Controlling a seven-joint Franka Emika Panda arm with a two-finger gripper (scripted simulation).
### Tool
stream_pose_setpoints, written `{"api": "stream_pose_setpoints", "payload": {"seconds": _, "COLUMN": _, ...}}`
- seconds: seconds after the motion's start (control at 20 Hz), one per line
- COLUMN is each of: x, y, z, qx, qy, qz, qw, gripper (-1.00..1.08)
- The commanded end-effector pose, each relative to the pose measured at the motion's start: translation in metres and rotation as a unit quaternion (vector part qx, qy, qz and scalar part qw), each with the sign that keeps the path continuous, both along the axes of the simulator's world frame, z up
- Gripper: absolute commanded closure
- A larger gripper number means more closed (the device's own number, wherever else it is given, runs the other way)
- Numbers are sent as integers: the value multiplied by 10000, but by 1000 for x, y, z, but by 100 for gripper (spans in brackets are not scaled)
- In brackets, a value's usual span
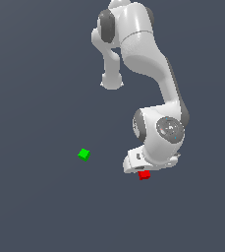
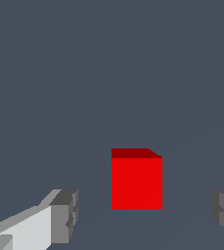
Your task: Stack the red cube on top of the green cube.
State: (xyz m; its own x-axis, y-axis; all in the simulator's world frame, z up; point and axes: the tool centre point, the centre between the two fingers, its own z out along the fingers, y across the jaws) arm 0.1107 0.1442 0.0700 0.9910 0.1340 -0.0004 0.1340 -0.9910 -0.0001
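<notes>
Red cube (image 2: 136, 183), tiny plain bright block, sits lower right of centre in exterior view, right under tool (image 2: 143, 215). Tool spread wide, fingers (image 2: 64, 217) flanking it, not touching. Looks rigid, light, maybe slick; pinch flat opposite sides mid-height. Tiny bright green cube (image 1: 84, 154) well apart, left of centre.

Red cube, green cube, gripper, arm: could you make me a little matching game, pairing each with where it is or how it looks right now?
Things:
1. red cube
2. green cube
3. gripper
4. arm

Descriptions:
A. alone on the floor, toward the exterior view's left
B. open, one finger on each side of a cube, not touching it
C. white with grey joints
D. directly under the robot's hand

Pairs: 1-D, 2-A, 3-B, 4-C
</notes>
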Motion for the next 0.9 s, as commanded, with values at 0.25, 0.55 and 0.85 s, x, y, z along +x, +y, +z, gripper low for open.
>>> {"api": "stream_pose_setpoints", "payload": {"seconds": 0.25, "x": 0, "y": 0, "z": -10, "qx": 0, "qy": 0, "qz": 1, "qw": 10000, "gripper": -92}}
{"api": "stream_pose_setpoints", "payload": {"seconds": 0.55, "x": -1, "y": 0, "z": -41, "qx": -1, "qy": -2, "qz": 2, "qw": 10000, "gripper": -92}}
{"api": "stream_pose_setpoints", "payload": {"seconds": 0.85, "x": 0, "y": 0, "z": -51, "qx": -1, "qy": -2, "qz": 2, "qw": 10000, "gripper": -92}}
